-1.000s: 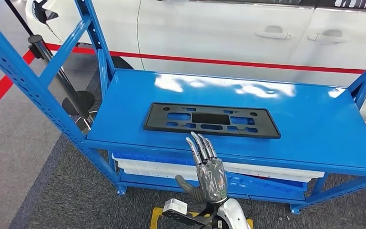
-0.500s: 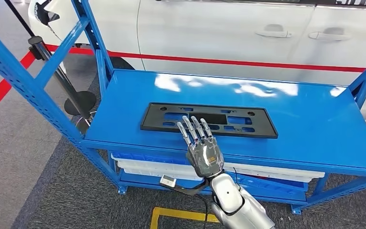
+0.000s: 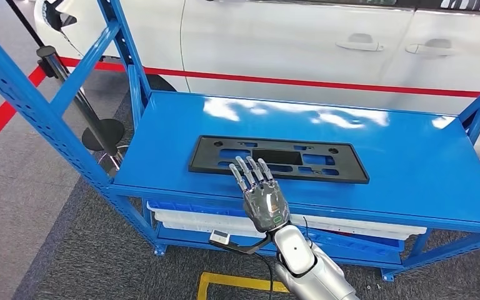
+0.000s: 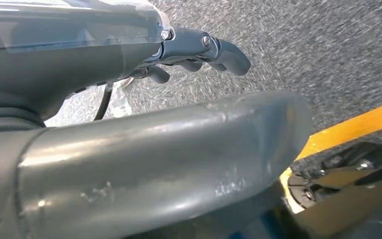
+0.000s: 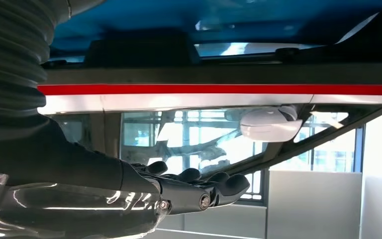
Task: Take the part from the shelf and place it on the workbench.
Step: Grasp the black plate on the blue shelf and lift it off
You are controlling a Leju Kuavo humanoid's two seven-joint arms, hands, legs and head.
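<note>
You see a black part (image 3: 279, 158) | glossy blue shelf (image 3: 406, 162) with blue posts | white car (image 3: 325, 44) with a red stripe | silver-grey right hand (image 3: 261, 194) | grey speckled carpet (image 3: 87, 256) with yellow line | dark grey left hand (image 4: 189, 50)

Right hand (image 3: 264, 201) lowered a little and shifted at the front edge of the blue shelf (image 3: 412, 169) near the black plastic frame (image 3: 279, 159), fingertips (image 3: 250, 165) still overlapping the frame's near edge in view. Fingers straight and apart throughout, holding nothing; more of the silver forearm (image 3: 306, 262) showing below the shelf front, and the small white box on the cable (image 3: 219, 237) now closer to the shelf's lower tier.
</note>
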